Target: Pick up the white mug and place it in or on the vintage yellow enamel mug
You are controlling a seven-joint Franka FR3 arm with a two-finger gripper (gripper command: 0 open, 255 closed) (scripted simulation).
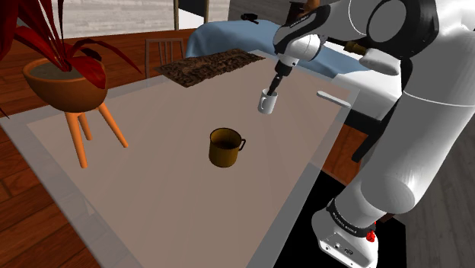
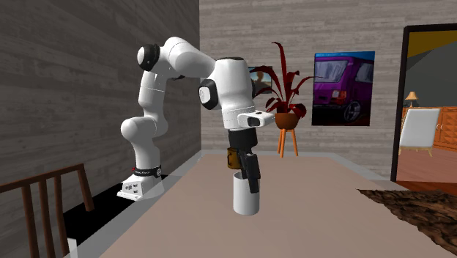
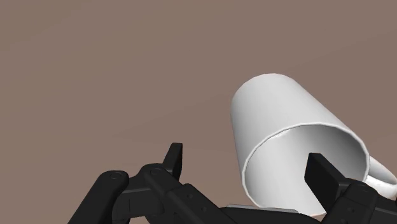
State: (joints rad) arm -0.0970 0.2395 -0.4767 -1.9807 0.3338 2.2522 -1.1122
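Fingers (image 3: 173,159): we log them spread wide, one inside the white mug (image 3: 286,121), gripping nothing. Shoulder view: it stands upper right of the ochre mug (image 1: 226,146). Grasp pending: close on its wall.

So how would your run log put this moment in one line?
stage: pre-grasp | fingers: open, astride rim of white mug | white mug: upright on table | brown mug: empty, standing apart

Red plant (image 1: 47,36) in orange pot (image 1: 65,88); patterned mat (image 1: 210,65); van painting (image 2: 344,88).
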